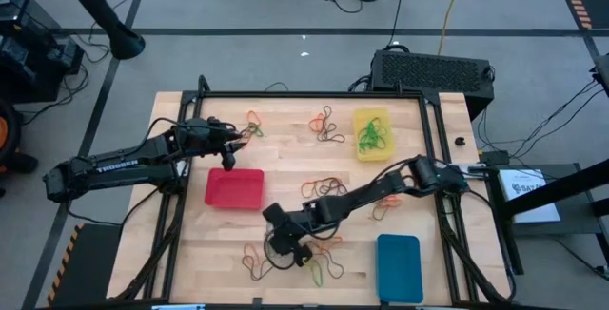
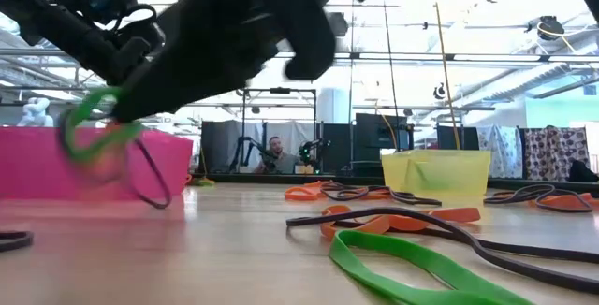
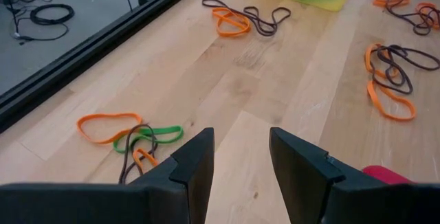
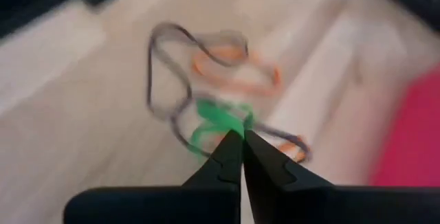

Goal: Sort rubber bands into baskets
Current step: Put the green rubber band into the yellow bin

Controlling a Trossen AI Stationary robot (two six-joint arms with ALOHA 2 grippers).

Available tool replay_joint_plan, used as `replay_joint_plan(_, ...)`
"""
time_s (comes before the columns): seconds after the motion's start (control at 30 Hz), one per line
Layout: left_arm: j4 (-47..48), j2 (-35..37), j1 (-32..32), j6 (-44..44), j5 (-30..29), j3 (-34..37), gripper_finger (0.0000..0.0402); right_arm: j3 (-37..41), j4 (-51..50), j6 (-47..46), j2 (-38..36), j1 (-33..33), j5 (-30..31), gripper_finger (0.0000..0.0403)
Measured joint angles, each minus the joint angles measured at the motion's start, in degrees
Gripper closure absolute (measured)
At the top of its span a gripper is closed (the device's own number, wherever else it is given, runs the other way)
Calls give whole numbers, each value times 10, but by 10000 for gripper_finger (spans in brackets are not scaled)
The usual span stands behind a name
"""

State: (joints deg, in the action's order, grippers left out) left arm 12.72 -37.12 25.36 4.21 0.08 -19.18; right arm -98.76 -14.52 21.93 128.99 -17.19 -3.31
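Table: the wooden table (image 1: 190,253) fills the middle of the high view, its bare planks giving the loose bands room to lie spread.
Right arm: it reaches from the right edge down toward the lower middle of the high view, where a cluster of bands lies.
Left arm: it comes in from the left edge and waits at the upper left of the table, just above the red basket.
Blue basket: the blue basket (image 1: 399,267) sits at the lower right, well apart from the other two (probably so colours stay separate).
Red basket: the red basket (image 1: 234,188) lies left of centre; it shows pink at the left of the low view.
Yellow basket: the yellow basket (image 1: 372,134) stands at the upper right and already holds green bands.
Right gripper: the right gripper (image 4: 241,136) has its fingers pressed together on a green band (image 4: 218,124), pinched at the tip so the thin loop comes up; dark and orange bands come up hanging with it.
Left gripper: the left gripper (image 3: 240,157) hangs with fingers apart and nothing between them.
Loose bands: orange, green and dark bands (image 3: 130,136) lie scattered in small heaps, most still unsorted.
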Motion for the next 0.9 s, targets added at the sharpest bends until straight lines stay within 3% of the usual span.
replay_joint_plan(0.17,-5,0,0,8,0,0,253,0,-79,-15,-41,-2,27,401)
replay_joint_plan(0.33,-19,0,0,11,0,0,253,0,-24,22,-39,-2,28,402)
replay_joint_plan(0.53,-20,0,0,11,-1,0,253,0,61,71,-19,0,-89,402)
replay_joint_plan(0.73,-33,0,0,11,-1,0,253,0,38,47,-17,5,-89,397)
replay_joint_plan(0.9,-52,0,0,10,-2,0,253,0,-19,42,-17,20,-90,361)
